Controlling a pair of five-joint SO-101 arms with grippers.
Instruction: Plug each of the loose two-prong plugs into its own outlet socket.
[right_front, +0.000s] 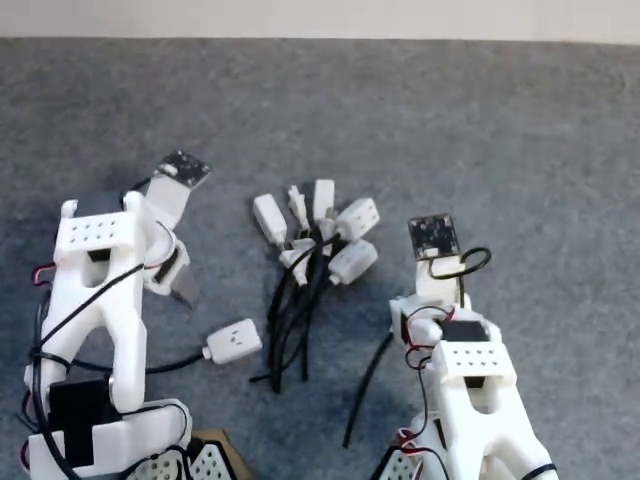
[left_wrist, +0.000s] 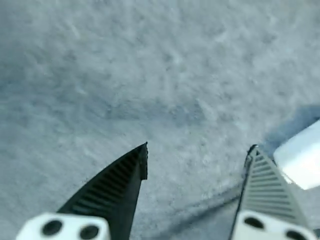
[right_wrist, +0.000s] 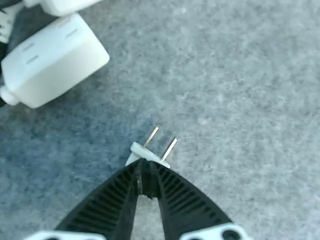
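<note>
grey surface. socket bundle mid-surface, cords trailing toward arms. left gripper jaws apart over surface, lone socket just beside. right gripper jaws clamped on two-prong plug, prongs pointing out, near bundle.

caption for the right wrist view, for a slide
Right gripper shut on a two-prong plug, prongs pointing out over the grey carpet, with a white socket lying nearby.
</note>
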